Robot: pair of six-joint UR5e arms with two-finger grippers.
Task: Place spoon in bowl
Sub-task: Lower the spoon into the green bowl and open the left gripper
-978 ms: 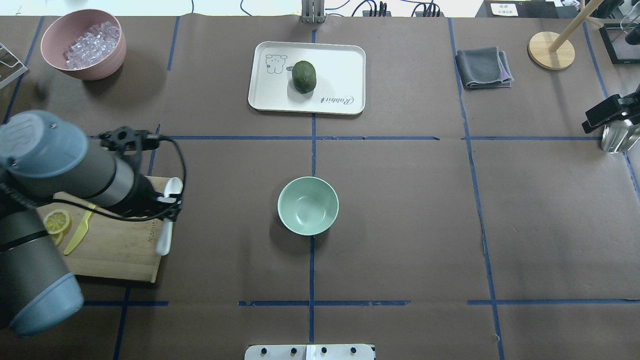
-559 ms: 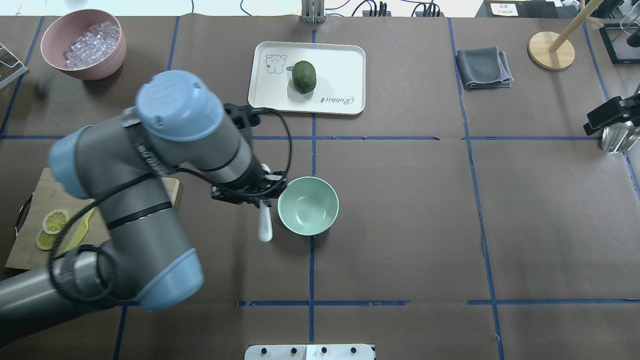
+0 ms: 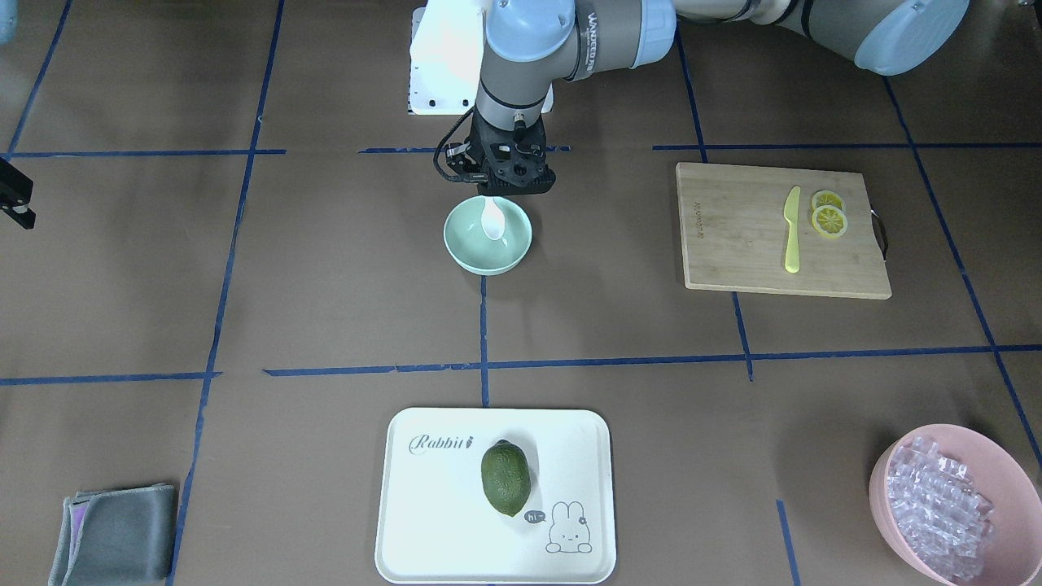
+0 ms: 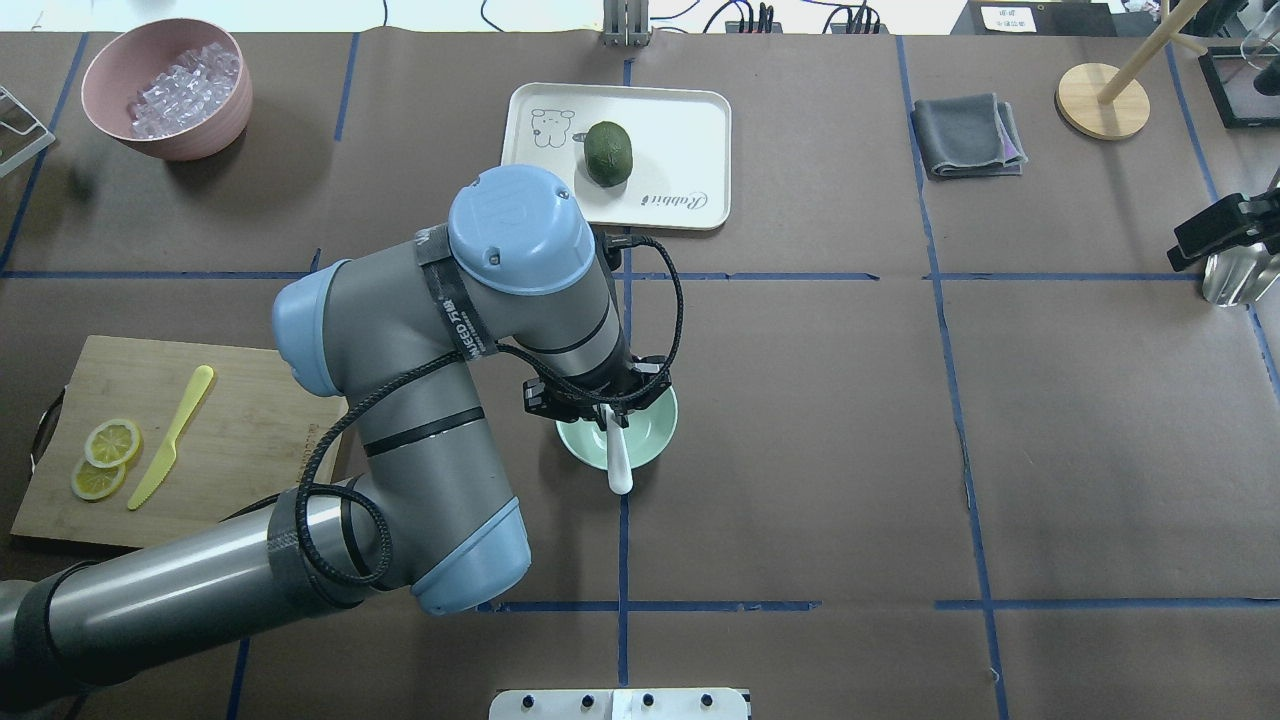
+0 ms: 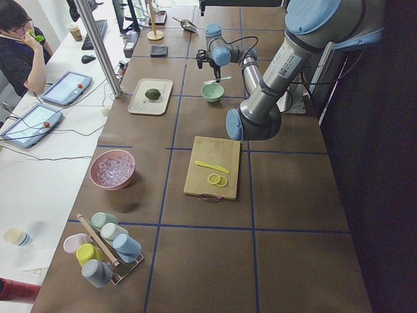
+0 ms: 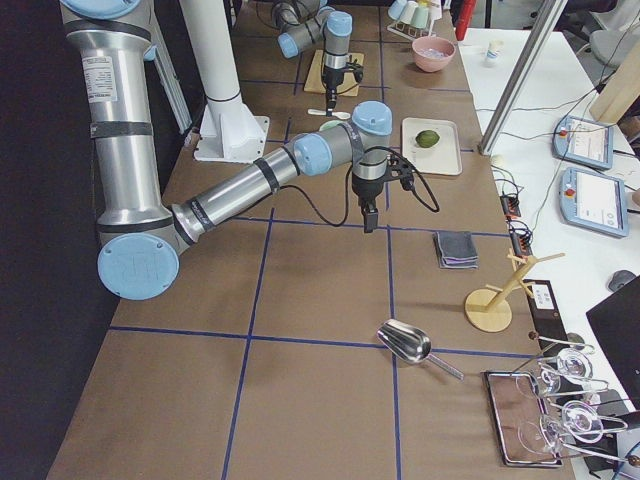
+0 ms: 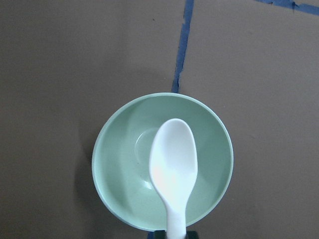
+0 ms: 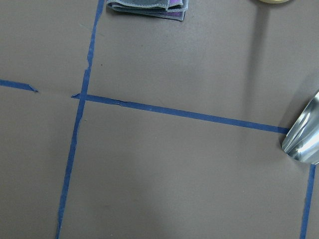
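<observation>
My left gripper is shut on the handle of the white spoon and holds it just above the mint-green bowl at the table's middle. In the left wrist view the spoon's scoop hangs over the inside of the bowl, apart from it. The front-facing view shows the left gripper at the bowl's robot-side rim, with the scoop over the bowl. My right gripper hovers at the table's far right edge, only partly in view. I cannot tell whether it is open or shut.
A wooden cutting board with a yellow knife and lemon slices lies at the left. A white tray with a green fruit sits beyond the bowl. A pink bowl of clear cubes, a grey cloth and a metal scoop are also there.
My left arm has swung right from the cutting board, carrying the spoon, and now holds it over the mint-green bowl. The right arm has not moved.
</observation>
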